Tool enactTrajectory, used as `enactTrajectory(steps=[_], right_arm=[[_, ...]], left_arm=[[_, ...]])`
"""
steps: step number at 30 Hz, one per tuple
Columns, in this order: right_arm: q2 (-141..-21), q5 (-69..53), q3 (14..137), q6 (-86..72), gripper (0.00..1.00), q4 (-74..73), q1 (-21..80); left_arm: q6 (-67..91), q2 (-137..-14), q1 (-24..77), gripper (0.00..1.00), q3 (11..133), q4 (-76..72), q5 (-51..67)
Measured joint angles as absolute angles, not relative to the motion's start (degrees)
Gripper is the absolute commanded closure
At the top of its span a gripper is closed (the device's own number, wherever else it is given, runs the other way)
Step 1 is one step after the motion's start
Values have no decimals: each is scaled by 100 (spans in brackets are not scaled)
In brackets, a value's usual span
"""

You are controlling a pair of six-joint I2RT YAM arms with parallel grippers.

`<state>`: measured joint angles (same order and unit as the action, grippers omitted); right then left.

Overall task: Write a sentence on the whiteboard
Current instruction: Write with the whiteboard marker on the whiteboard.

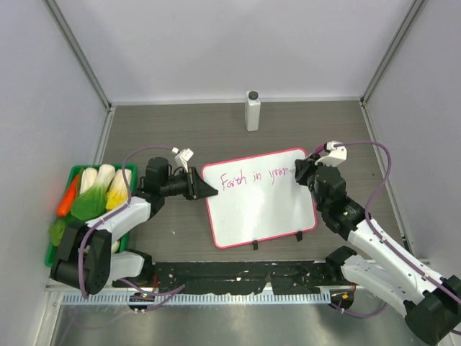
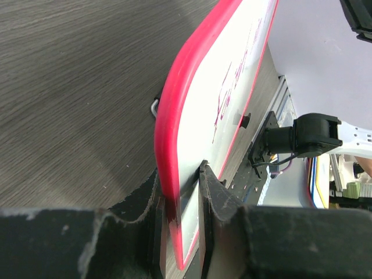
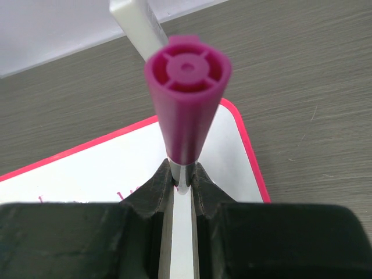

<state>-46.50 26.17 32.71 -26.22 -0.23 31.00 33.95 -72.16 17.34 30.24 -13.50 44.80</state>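
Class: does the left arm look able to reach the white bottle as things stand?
Probably not yet: its hand is clamped on the whiteboard; otherwise the way to the bottle looks free.

Whiteboard (image 1: 259, 209) lies mid-counter (image 1: 180, 137), with the sentence (image 1: 252, 178) running along its far part. A bottle (image 1: 252, 112) stands behind it, near the back wall. A crate (image 1: 49, 254) of veggies (image 1: 97, 191) sits off to the left. The left gripper (image 1: 205, 189) is on the board's left edge, and the right gripper (image 1: 301, 173), marker (image 3: 187, 99) in it, is at the far right corner.
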Motion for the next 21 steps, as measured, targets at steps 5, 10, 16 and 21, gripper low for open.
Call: enactTrajectory(steps=[5, 10, 16, 21], right_arm=[[-4263, 2418, 3400, -2587, 99, -115, 3100], [-4084, 2158, 3437, -2585, 99, -89, 3100], [-4145, 1962, 3415, -2580, 98, -93, 3100], [-4165, 1887, 3398, -2571, 99, -91, 3100]], left_arm=[[3395, -7142, 1734, 100, 2965, -1389, 4458], [3398, -7107, 1734, 100, 2928, -1437, 4456], [3398, -7002, 1734, 100, 2856, -1472, 4427], [3400, -6967, 1734, 100, 2827, -1481, 4405]])
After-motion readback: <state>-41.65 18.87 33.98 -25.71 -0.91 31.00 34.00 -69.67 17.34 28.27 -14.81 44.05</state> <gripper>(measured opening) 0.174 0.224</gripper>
